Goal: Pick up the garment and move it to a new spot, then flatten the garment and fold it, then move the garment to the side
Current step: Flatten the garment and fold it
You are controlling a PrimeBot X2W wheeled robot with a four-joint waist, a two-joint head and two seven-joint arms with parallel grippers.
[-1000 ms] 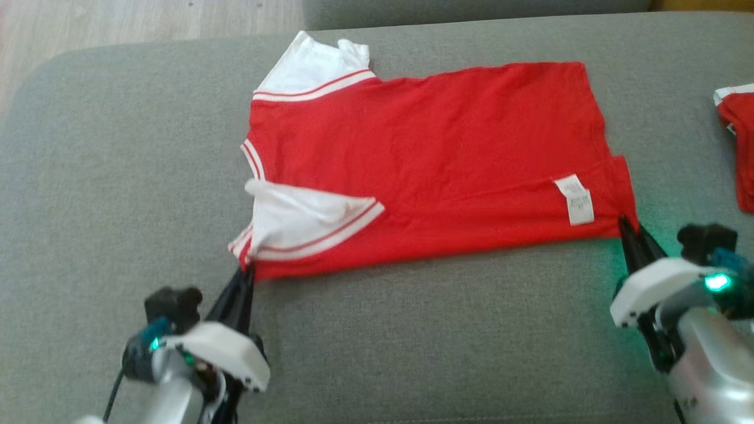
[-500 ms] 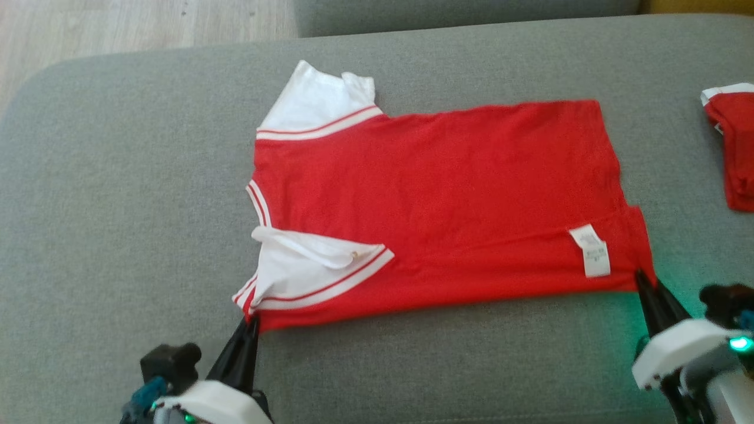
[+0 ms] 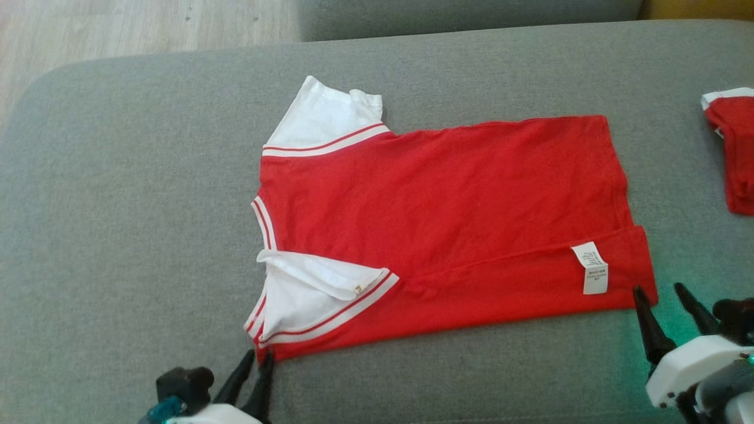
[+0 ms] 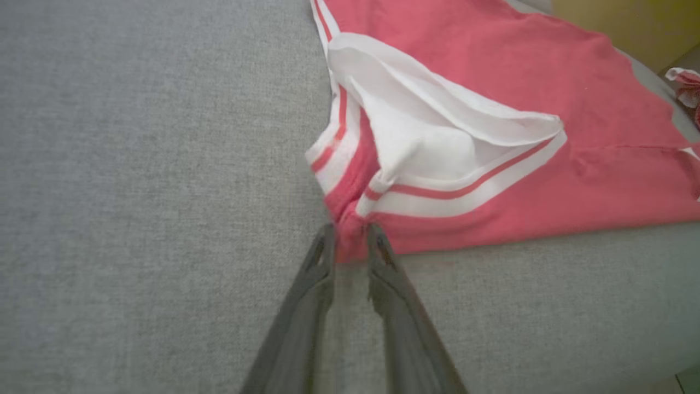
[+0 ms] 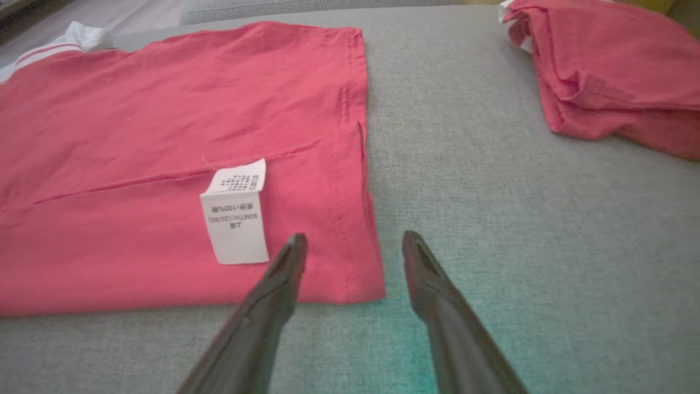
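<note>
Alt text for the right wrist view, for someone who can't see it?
The right gripper, fingers open, sits at the corner of a flat red garment with a white label, on a grey cushion. A bunched red garment lies beyond.

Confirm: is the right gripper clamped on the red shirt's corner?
No: the right gripper has its fingers standing well apart over the red shirt, whose corner lies flat on the grey cushion.

Head view: you look forward and down from above the near edge of the cushion [image 3: 118, 235], far enough to take in the whole shirt [image 3: 442, 206].
Left wrist view: low, close, facing the sleeve [image 4: 437, 137] corner.
Right wrist view: low, close, facing the label [image 5: 236, 219] corner.
All three share the shirt; head and right wrist share the second garment [image 3: 736, 153].
</note>
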